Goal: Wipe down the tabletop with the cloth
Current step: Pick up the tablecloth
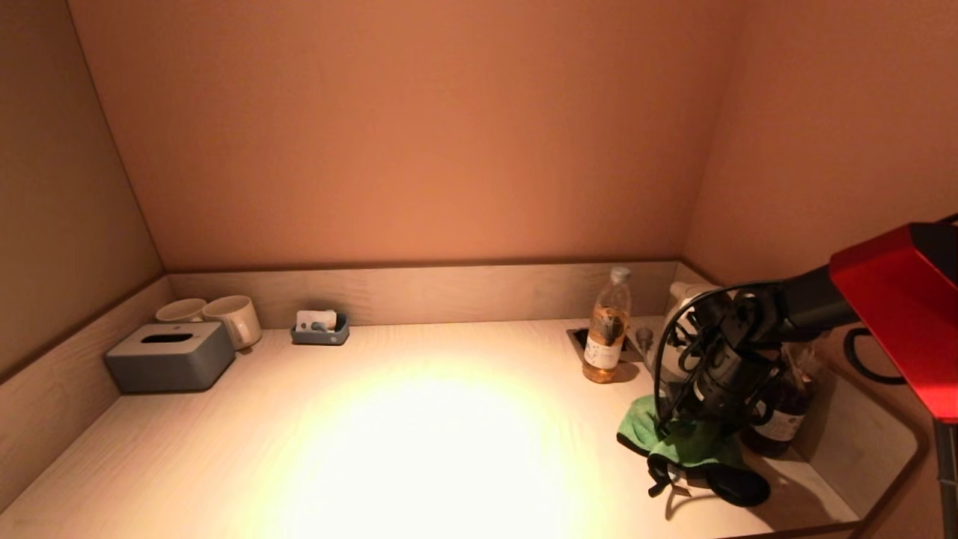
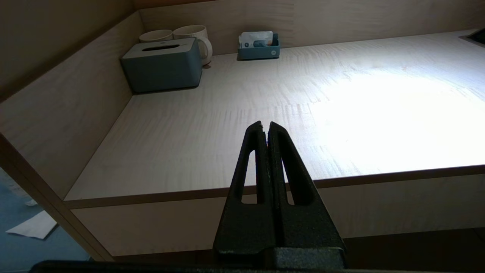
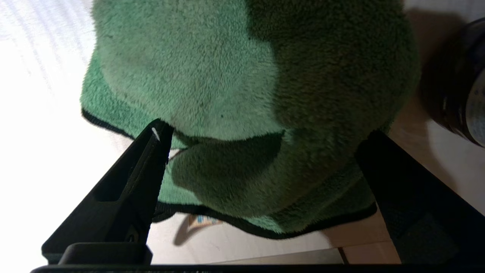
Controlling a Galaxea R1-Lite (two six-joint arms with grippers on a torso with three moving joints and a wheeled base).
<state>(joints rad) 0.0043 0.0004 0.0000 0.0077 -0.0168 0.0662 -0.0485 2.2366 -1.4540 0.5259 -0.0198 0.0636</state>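
The pale wooden bench [image 1: 419,419] fills the alcove, brightly lit at its middle. At about four o'clock on it lies the crumpled green cloth [image 1: 673,442], just in front of a dark bottle [image 1: 782,419] and near a clear bottle [image 1: 607,327] of amber liquid at two o'clock. The right claw [image 3: 261,132] sits directly over the cloth, its fingers spread wide apart, one at each side of the bunched fabric. At ten o'clock stand a grey tissue box [image 1: 170,357], two mugs [image 1: 233,319] behind it, and a small blue tray [image 1: 321,330]. The left claw [image 2: 265,127] hangs off the bench's front edge, fingers pressed together on nothing.
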